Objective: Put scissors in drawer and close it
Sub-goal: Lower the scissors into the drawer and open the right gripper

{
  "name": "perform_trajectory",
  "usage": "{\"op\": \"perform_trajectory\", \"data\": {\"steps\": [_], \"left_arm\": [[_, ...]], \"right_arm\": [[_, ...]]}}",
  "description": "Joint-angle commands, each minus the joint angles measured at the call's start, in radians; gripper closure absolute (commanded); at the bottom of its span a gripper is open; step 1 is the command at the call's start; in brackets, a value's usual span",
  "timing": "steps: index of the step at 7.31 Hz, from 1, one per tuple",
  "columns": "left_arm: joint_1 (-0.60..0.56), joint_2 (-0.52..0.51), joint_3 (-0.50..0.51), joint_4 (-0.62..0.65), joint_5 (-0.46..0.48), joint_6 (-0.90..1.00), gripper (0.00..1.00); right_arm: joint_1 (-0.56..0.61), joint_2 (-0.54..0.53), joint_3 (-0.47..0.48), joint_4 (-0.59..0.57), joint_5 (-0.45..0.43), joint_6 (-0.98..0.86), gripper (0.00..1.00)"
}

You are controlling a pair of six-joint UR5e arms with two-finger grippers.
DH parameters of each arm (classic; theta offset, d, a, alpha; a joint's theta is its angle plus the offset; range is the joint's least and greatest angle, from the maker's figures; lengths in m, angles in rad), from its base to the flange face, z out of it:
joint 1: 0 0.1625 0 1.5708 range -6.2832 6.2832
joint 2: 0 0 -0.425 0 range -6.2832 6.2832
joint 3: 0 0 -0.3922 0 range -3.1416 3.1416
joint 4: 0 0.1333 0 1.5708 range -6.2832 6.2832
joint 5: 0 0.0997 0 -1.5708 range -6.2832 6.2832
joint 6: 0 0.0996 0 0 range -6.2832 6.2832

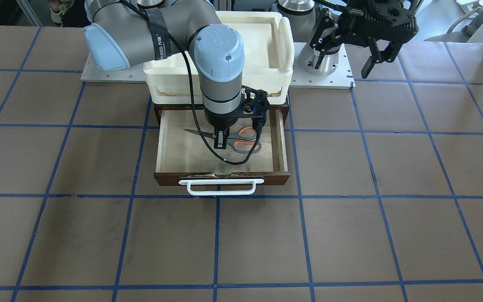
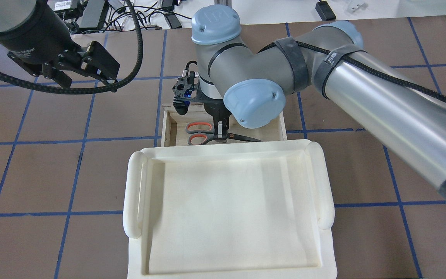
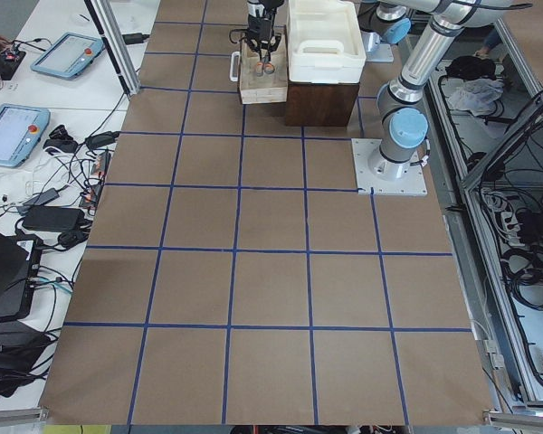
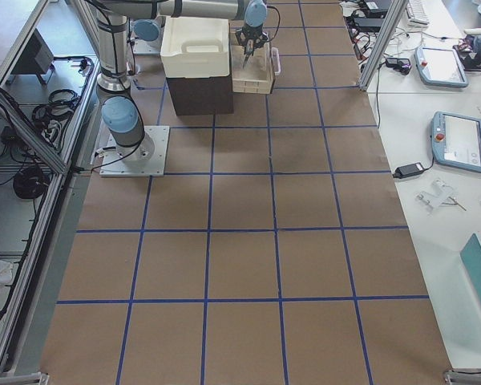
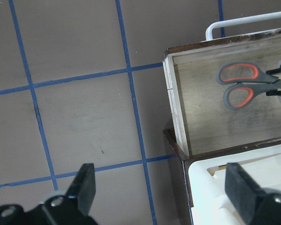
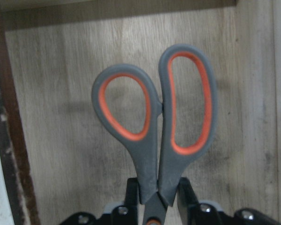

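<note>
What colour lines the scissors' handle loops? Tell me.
Orange-red, set in grey handles on the scissors; clearest in the right wrist view.

Scissors (image 6: pixel 154 154), blades shut, in open brn drawer (image 1: pixel 275 178).

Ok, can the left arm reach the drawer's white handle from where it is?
Probably yes. The left gripper hovers open beside the drawer, and the table along that side and before the handle is bare. The right gripper, shut on the scissors, is inside the drawer, not at its front.
</note>
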Motion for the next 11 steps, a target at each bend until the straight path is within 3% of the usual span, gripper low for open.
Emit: {"op": "perform_trajectory", "data": {"steps": [1,5,11], "left_arm": [[0.0,0.001,0.0,-0.001,-0.001,0.0,0.0],[0.0,-0.005,0.0,0.002,-0.001,-0.001,0.0],[0.002,-0.037,0.003,0.009,-0.001,-0.015,0.0]], "right_arm": [[0.003,-0.004,0.009,-0.003,-0.009,-0.001,0.01],[-0.011,-0.05,0.0,-0.026,-0.015,0.061,0.0],[-0.186,-0.341,0.009,0.046,-0.019,0.59,0.0]]}}
